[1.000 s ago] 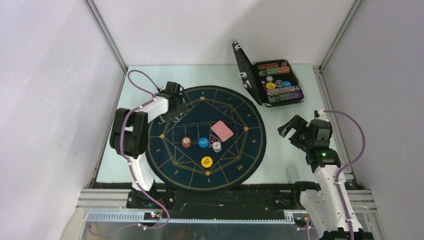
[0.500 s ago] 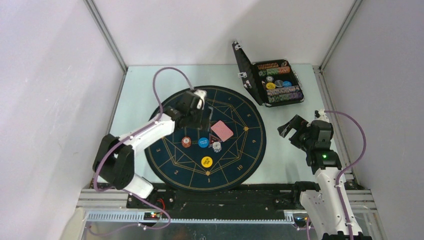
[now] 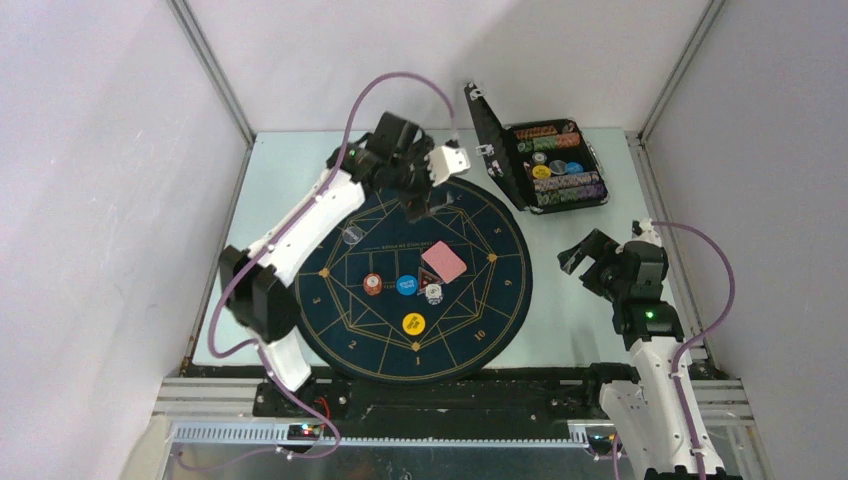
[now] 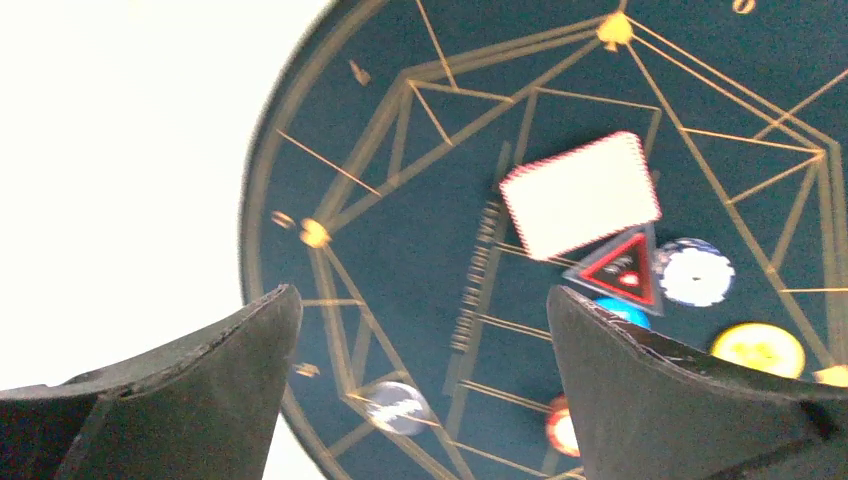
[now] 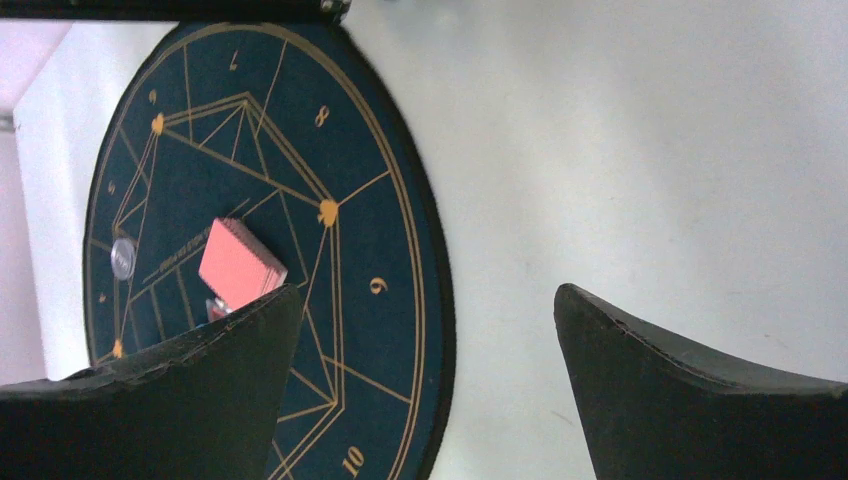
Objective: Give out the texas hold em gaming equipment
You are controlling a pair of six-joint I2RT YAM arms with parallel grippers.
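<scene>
On the round dark-blue mat [image 3: 480, 320], a pink-red-backed deck of cards [image 3: 444, 262] lies near the centre. Beside it are a triangular marker [image 3: 424, 279], an orange-red disc [image 3: 372, 285], a blue disc [image 3: 406, 285], a white disc [image 3: 433, 294] and a yellow disc [image 3: 414, 323]. A pale disc [image 3: 352, 236] lies apart at the mat's left. My left gripper [image 3: 432, 180] hangs open and empty over the mat's far edge. The left wrist view shows the deck [image 4: 582, 194], marker [image 4: 622, 268] and pale disc [image 4: 397, 408] below. My right gripper [image 3: 590, 258] stands open and empty over the table, right of the mat.
A black hinged case [image 3: 492, 130] stands open at the back right, with rows of chips [image 3: 556, 170] inside. Grey walls and metal rails close in the table on three sides. The mat's right rim [image 5: 440, 300] lies just left of my right gripper [image 5: 428, 290].
My left arm has swung from the mat's left side across to its far edge, stretching out and rising. The pale disc stays where the gripper was. The right arm has not moved.
</scene>
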